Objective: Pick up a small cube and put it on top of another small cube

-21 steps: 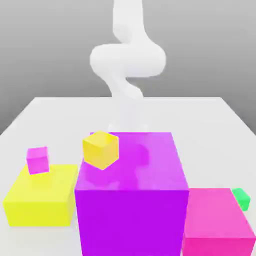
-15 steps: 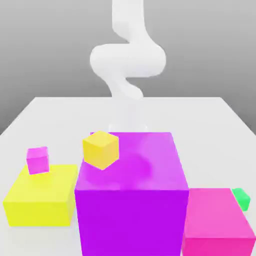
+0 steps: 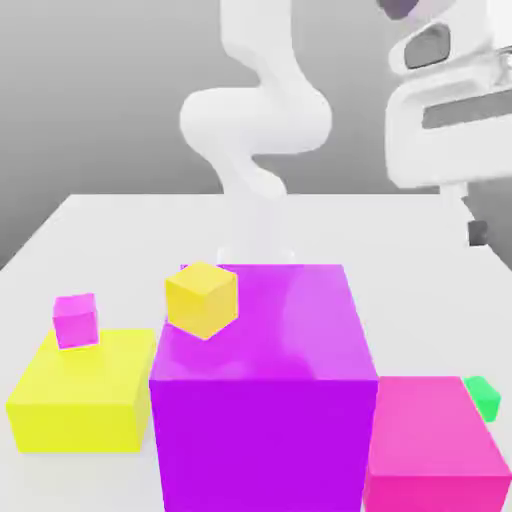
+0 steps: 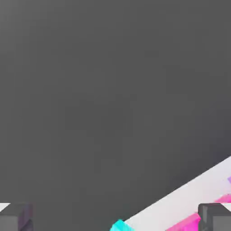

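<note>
In the exterior view, nearest to us along the lower edge, we see a big purple block [image 3: 262, 385] at centre, a magenta block [image 3: 432, 445] in the lower right corner touching its side, and a yellow block [image 3: 82, 392] at lower left just beside it. A small green cube [image 3: 483, 397] peeks out behind the magenta block at the right edge. A small pink cube [image 3: 75, 320] sits on the yellow block's far corner, and a small yellow cube [image 3: 201, 298] shows, tilted, against the purple block's upper left corner. Behind them the white table [image 3: 400, 225] stretches back to the white arm [image 3: 255, 120], which twists up through the upper centre of the frame; the hand of the arm fills the upper right, blurred and close to the camera. The hand view gives us what the exterior view does not: the small cube [image 4: 119, 225], cyan, sits at the bottom edge of that picture, at the near rim of the pale table, with a strip of magenta beyond it. There too we see the claw [image 4: 115, 219], its two dark fingertips [image 4: 215, 215] standing in the opposite bottom corners, spread wide with nothing between them.
</note>
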